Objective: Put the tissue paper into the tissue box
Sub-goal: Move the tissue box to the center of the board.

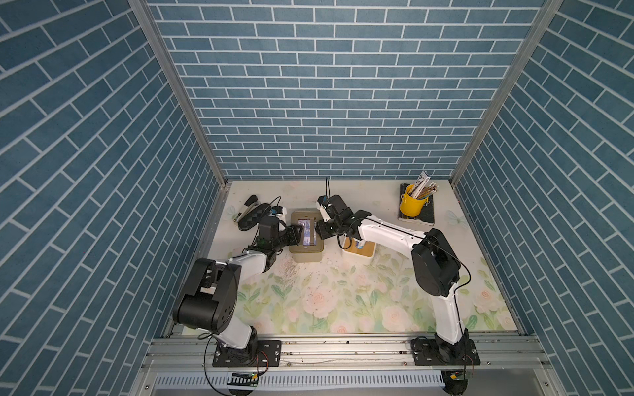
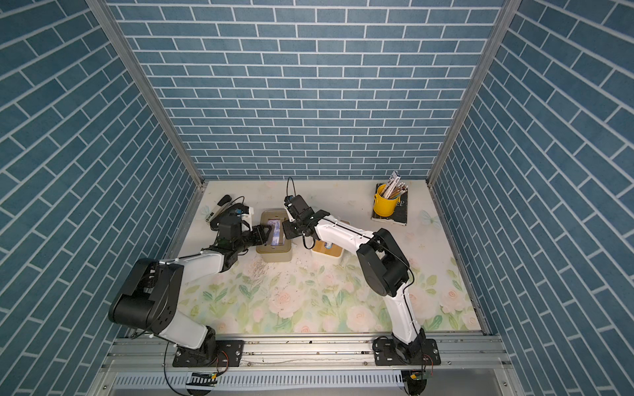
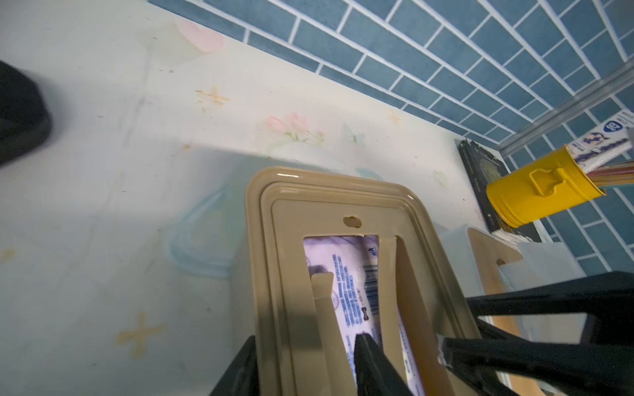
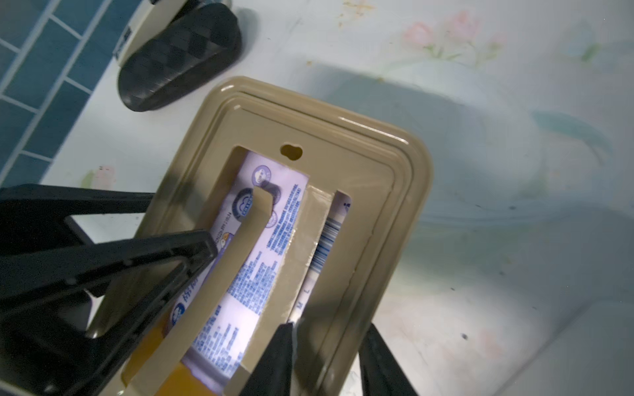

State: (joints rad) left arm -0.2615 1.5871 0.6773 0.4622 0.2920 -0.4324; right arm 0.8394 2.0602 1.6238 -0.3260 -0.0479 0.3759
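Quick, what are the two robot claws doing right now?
Left gripper: jaws astride the tissue box rim; grip cannot be told.
Right gripper: jaws astride the opposite rim; grip cannot be told.

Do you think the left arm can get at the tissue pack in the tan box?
Probably yes: the left claw has a finger inside the tan box, at the tissue pack, though tan bars cover part.

I'm counting two grippers, the left gripper (image 1: 297,236) and the right gripper (image 1: 320,232), two boxes, the tan tissue box (image 1: 306,256) and a white box (image 1: 364,251), one tissue pack (image 1: 308,234), one yellow cup (image 1: 408,206), one book (image 1: 426,215), one stapler (image 1: 245,207), one black case (image 1: 253,218)
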